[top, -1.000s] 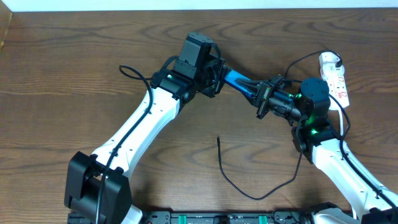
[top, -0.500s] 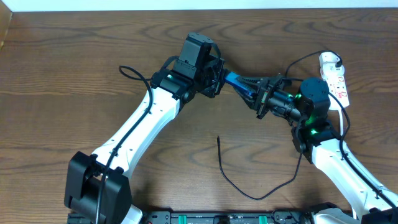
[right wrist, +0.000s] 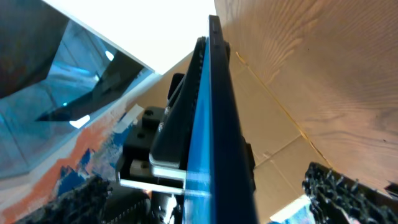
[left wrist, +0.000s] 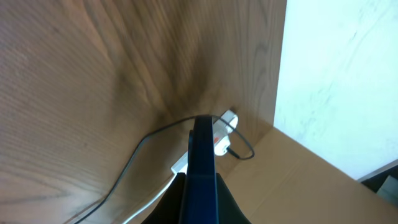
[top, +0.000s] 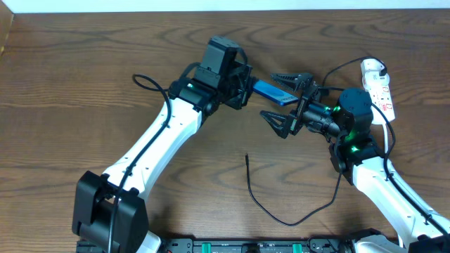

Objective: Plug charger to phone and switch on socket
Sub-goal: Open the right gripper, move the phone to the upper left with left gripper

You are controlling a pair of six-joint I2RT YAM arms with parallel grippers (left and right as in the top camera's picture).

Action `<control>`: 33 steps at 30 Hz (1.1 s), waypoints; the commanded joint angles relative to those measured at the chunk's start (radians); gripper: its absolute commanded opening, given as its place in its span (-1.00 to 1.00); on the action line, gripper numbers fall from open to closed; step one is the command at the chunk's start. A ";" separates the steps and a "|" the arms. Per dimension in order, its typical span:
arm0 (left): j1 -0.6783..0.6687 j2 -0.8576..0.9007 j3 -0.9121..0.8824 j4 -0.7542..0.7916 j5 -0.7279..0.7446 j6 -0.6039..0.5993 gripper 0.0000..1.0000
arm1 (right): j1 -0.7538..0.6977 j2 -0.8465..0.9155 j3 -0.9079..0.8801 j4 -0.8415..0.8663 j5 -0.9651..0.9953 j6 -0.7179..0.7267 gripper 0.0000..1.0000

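Phone [top: 271, 91]: raised above the table [top: 70, 84] near its far middle, clamped at one end in the left gripper [top: 247, 86], whose jaws I see closed on it. My right gripper [top: 280, 98] gapes wide, a finger either side of the phone's free end, holding nothing. Charger [top: 271, 211] lies loose on the wood nearer me; socket [top: 380, 88] is at far right.

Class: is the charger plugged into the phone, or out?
Out: the charger lies on the table, its tip apart from the phone.
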 commanded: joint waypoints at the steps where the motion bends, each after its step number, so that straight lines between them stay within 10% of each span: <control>1: 0.035 -0.021 0.006 0.004 0.007 0.044 -0.85 | -0.012 -0.004 0.016 0.000 -0.010 -0.034 0.98; 14: 0.254 -0.021 0.006 0.004 0.349 0.305 -0.85 | -0.068 -0.004 0.016 0.000 -0.099 -0.337 0.99; 33: 0.587 -0.021 0.006 0.004 0.996 1.080 -0.85 | -0.048 -0.004 0.016 -0.101 -0.217 -1.001 0.74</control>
